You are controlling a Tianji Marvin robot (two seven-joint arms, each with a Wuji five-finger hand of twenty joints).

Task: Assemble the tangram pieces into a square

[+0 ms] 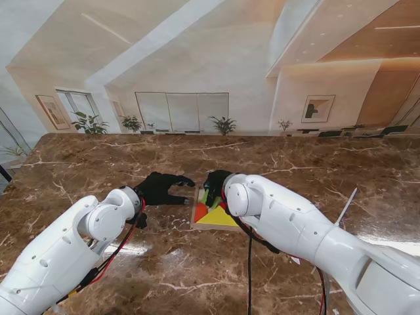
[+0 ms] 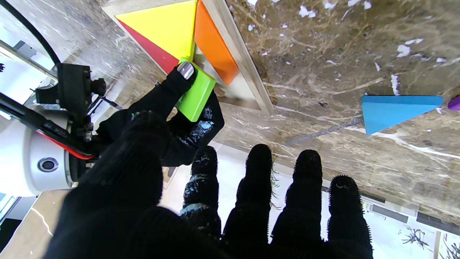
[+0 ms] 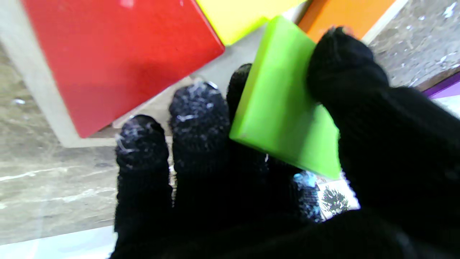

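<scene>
The right hand (image 3: 273, 172) is closed on a green block (image 3: 284, 108), with the thumb (image 3: 345, 68) pressed on one flat face and the other fingers (image 3: 199, 111) behind it. The block is tilted and held over the wooden tray (image 2: 248, 68), at the bare spot in the tray's corner. In the tray lie a yellow triangle (image 2: 165, 25), a red piece (image 2: 154, 54) and an orange piece (image 2: 215, 50), all flat and touching one another. The left hand (image 1: 163, 187) holds nothing; its fingers (image 2: 258, 180) are straight and spread apart. It is just to the left of the tray on the brown marble table (image 1: 98, 164). A blue triangle (image 2: 391, 111) lies on the table away from the tray, with a bit of a purple piece (image 2: 454, 103) just beside it.
</scene>
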